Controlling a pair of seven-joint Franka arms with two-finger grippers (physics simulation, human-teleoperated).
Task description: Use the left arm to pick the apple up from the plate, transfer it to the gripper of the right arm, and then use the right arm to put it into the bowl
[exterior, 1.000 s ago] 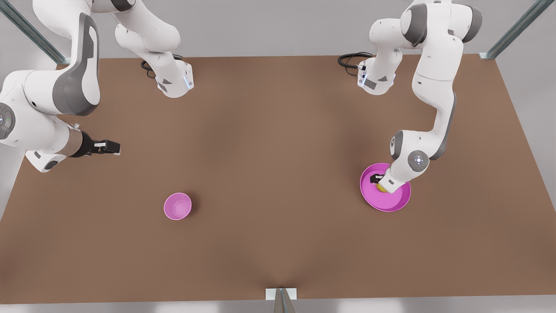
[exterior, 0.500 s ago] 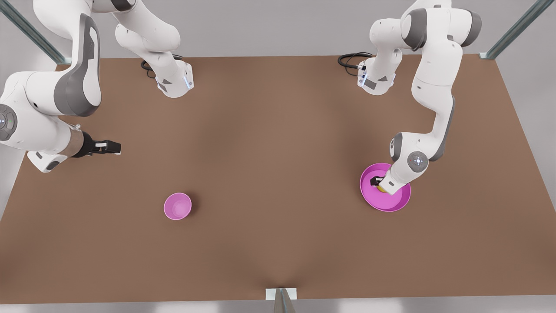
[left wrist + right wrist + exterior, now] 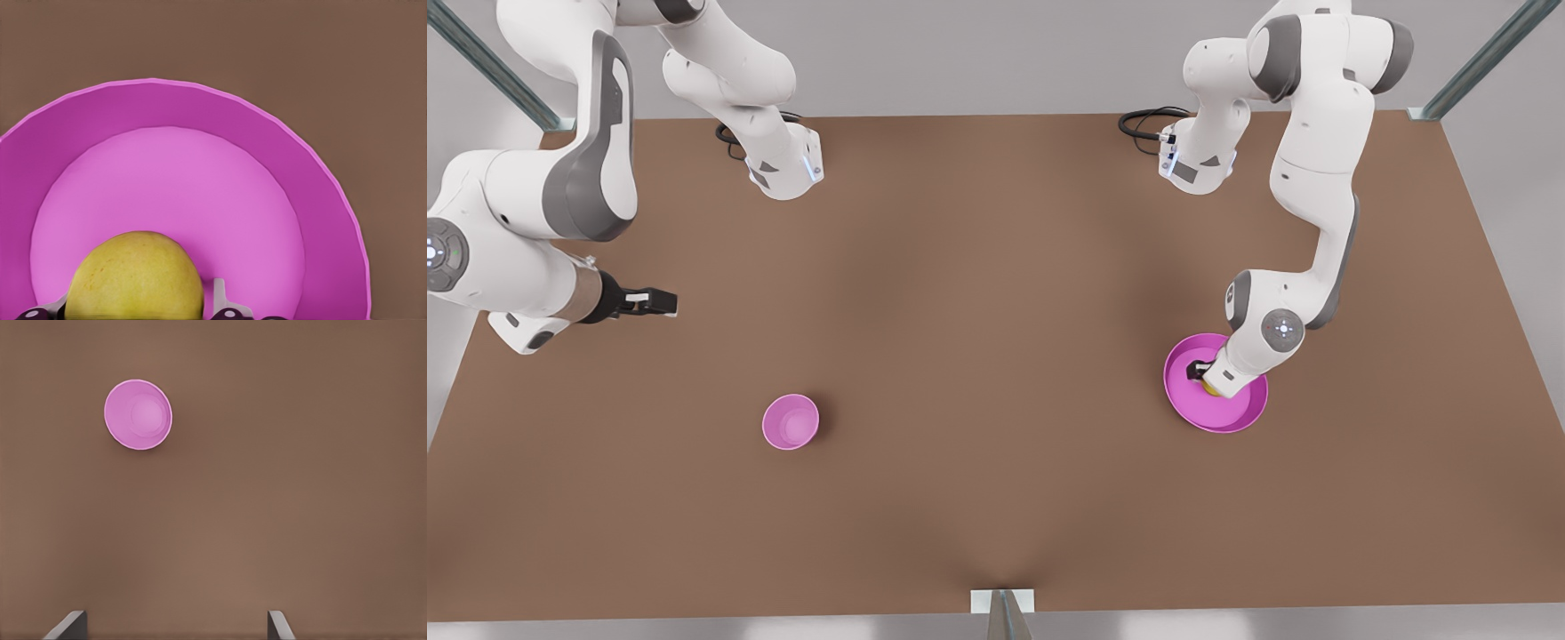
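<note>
The front view looks down steeply from high above the near edge of the table (image 3: 996,356), taking in both arms and the whole brown top. The left wrist view sits very close over the plate (image 3: 320,180), facing down onto it and the apple (image 3: 133,277). The right wrist view hangs higher, facing down on bare table with the bowl (image 3: 138,414) well off. Each wrist view shares its dish with the front view.

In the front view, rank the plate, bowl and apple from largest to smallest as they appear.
1. Plate
2. Bowl, roughly half the plate's width
3. Apple, mostly hidden beneath the left gripper, so only a sliver shows
</note>
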